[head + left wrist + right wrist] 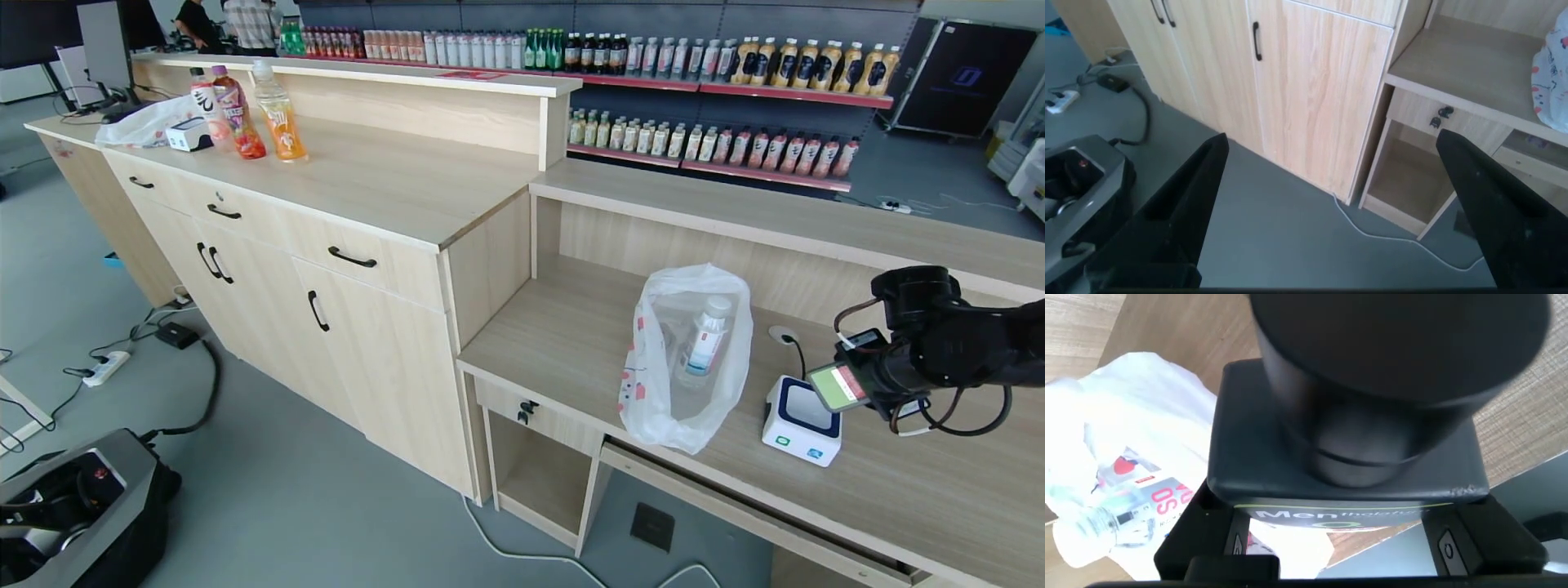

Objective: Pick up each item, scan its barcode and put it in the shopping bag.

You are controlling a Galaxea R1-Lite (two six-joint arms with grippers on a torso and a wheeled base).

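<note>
My right gripper (875, 385) is shut on a dark toiletry container (838, 386), whose green and red face tilts toward the white scanner (802, 421) just below and to its left. In the right wrist view the container (1372, 416) with its round black cap sits between the fingers (1212, 543). The white shopping bag (686, 359) stands open on the low counter left of the scanner, with a clear bottle (704, 335) inside; the bag (1127, 449) and that bottle (1114, 514) lie below the held item. My left gripper (1331, 220) hangs open over the floor by the cabinet.
The taller counter (392, 180) on the left carries three drink bottles (245, 110), a small white box and a plastic bag. Shelves of drinks (702, 98) line the back wall. Cables and a power strip (106, 367) lie on the floor.
</note>
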